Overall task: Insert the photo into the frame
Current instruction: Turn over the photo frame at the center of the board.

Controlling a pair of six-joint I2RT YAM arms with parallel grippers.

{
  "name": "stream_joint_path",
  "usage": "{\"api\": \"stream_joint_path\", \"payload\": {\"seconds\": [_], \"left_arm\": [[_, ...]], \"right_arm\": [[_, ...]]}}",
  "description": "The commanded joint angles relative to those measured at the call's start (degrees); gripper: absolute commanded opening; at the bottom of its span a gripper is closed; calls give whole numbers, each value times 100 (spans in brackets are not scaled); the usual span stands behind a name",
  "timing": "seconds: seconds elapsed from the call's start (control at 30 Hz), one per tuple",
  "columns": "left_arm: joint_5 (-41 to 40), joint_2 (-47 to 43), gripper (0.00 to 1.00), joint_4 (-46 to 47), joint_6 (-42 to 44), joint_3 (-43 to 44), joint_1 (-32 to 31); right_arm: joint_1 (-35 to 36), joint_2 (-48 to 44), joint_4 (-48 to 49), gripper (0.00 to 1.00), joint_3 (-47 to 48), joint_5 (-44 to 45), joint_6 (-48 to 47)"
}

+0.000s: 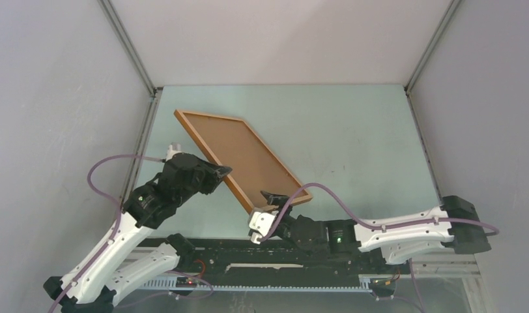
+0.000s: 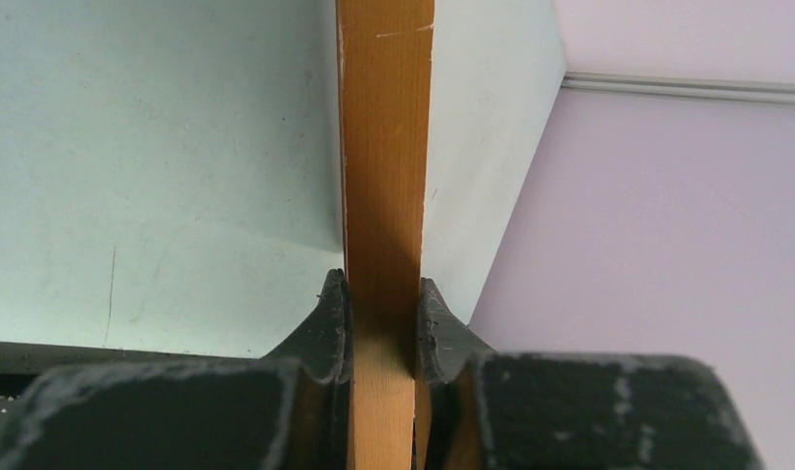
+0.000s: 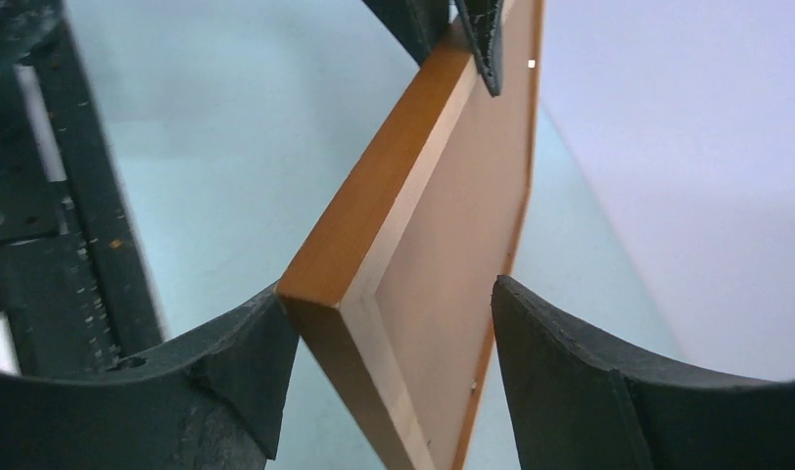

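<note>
The frame (image 1: 239,153), thin orange-brown wood, hangs tilted above the pale green table (image 1: 353,137), and a flat brown panel fills its opening. My left gripper (image 1: 224,173) is shut on its left long rail; in the left wrist view the rail (image 2: 384,147) runs straight up between the pads of this gripper (image 2: 384,313). My right gripper (image 1: 271,203) stands open around the frame's near corner (image 3: 423,225). In the right wrist view, with that gripper (image 3: 389,313) open, the left finger (image 3: 247,352) sits at the corner and the right finger (image 3: 550,362) stands apart. The photo is out of view.
Grey enclosure walls with aluminium posts (image 1: 128,45) close in the table on the left, back and right. A black rail (image 1: 249,261) with both arm bases runs along the near edge. Purple cables (image 1: 353,208) loop off both arms.
</note>
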Motion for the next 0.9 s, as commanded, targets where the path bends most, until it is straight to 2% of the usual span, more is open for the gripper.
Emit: {"api": "stream_joint_path", "payload": {"seconds": [0.0,0.23,0.27,0.33,0.4,0.43,0.47,0.57,0.6,0.63,0.67,0.73,0.87], "left_arm": [[-243,-192,0,865,-470,807,1],[-438,-173,0,623,-649,990,1],[-467,-176,0,621,-666,984,-1],[-510,-174,0,625,-672,985,-2],[-571,-182,1,649,-684,972,-3],[-602,-191,10,674,-682,970,-2],[-640,-198,24,705,-661,982,-5],[-773,-254,72,774,-469,1095,0],[-884,-272,87,725,-347,1191,-3],[-1009,-287,96,658,-194,1323,0],[-1134,-299,99,582,-19,1487,2],[-1372,-340,100,507,471,1817,-4],[-1804,-527,100,408,1145,2125,1]], "right_arm": [[45,381,1414,76,-102,795,-851],[0,771,2546,67,-290,1126,-1485],[-37,757,2583,61,-294,1107,-1440],[-192,652,2524,39,-301,992,-1191],[-384,443,2205,24,-318,672,-756],[-499,320,2018,19,-328,496,-549],[-622,213,1831,13,-331,285,-369],[-1003,-140,1329,0,-343,-327,-7],[-1147,-304,1169,0,-345,-548,131],[-1331,-482,1042,0,-373,-805,297],[-1539,-692,844,0,-395,-1213,502],[-2170,-1113,447,0,-380,-2231,1168],[-4323,-1573,-81,0,-330,-5443,2831]]}}
